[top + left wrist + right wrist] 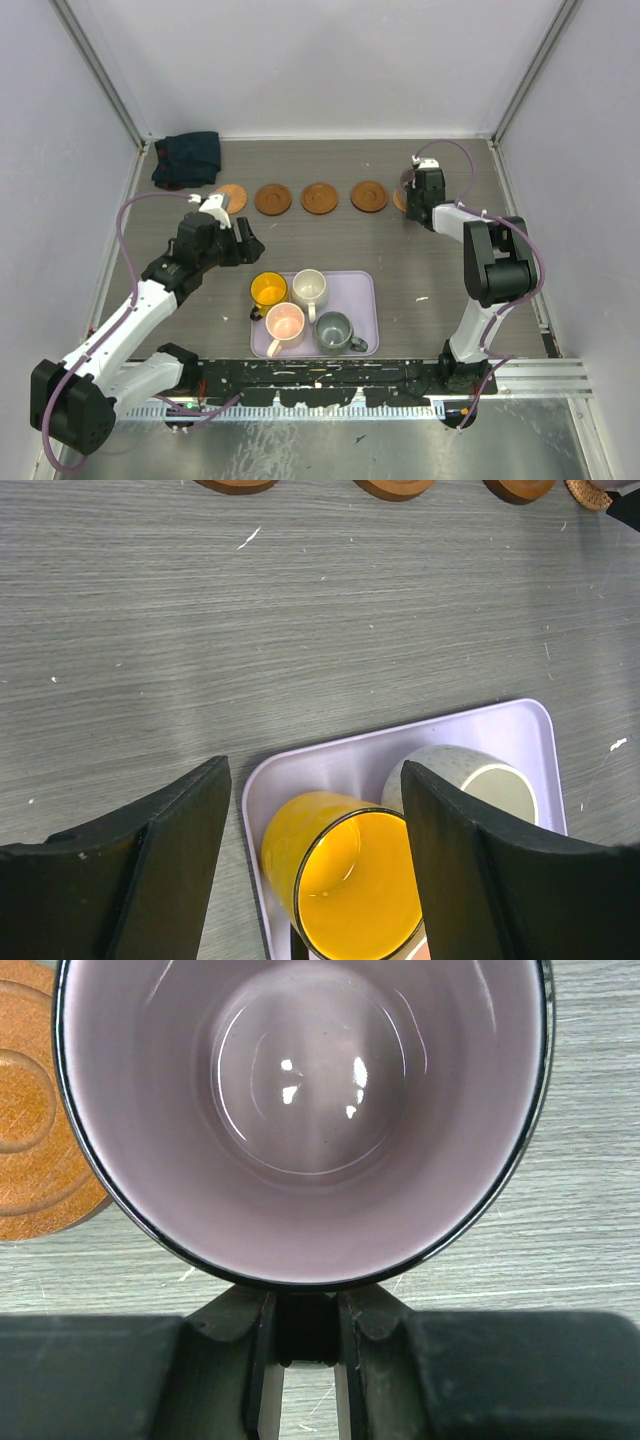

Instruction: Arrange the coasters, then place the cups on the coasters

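- Purple-grey mug (300,1110) stands upright at the far right of the table, its mouth facing straight up at the right wrist camera.
- The right gripper (303,1305) is clenched narrow on a dark piece at the mug's near wall, apparently the handle, which points back toward the wrist.
- A brown wooden coaster (30,1110) lies just left of the mug. Whether the mug sits on a coaster cannot be told.
- The coasters form a line running left to right: a second brown coaster (320,198), a third brown coaster (273,198) and a cork coaster (231,197) at the left end. A sliver of a tan coaster (399,200) shows at the right gripper.
- The lilac tray (362,288) near the arm bases holds four cups, mouths up: yellow cup (350,880), cream cup (470,780), pink cup (285,322) and grey-green cup (333,330).
- The left gripper (315,775) hangs just beyond the yellow cup at the tray's far left corner, jaws released wide.
- A dark cloth (187,160) lies at the far left corner.
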`<action>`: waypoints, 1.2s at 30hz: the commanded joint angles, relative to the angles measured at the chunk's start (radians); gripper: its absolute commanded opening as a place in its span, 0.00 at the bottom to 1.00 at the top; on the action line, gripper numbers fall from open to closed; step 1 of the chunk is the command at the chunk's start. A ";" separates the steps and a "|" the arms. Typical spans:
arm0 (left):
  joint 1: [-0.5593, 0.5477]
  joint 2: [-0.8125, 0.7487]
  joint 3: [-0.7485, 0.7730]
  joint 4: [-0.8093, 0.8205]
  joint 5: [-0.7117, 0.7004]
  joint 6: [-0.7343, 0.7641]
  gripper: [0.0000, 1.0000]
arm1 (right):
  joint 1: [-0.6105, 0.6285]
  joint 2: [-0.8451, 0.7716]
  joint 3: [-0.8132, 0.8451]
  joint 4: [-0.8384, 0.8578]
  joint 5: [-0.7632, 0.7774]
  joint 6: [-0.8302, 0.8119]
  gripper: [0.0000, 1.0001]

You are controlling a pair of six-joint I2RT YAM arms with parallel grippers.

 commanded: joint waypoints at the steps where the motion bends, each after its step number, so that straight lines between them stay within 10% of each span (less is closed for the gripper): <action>1: -0.004 -0.001 0.004 0.058 -0.014 -0.005 0.70 | -0.005 -0.037 0.046 0.047 0.015 0.017 0.01; 6: -0.003 0.007 0.002 0.061 -0.008 -0.007 0.70 | -0.005 -0.061 0.041 0.022 0.030 0.023 0.02; 20: -0.004 -0.003 -0.005 0.058 -0.008 -0.010 0.71 | -0.005 -0.079 0.031 -0.011 0.052 0.030 0.47; 36: -0.003 0.008 -0.003 0.057 0.003 -0.016 0.71 | -0.005 -0.115 0.015 -0.008 0.101 0.041 0.50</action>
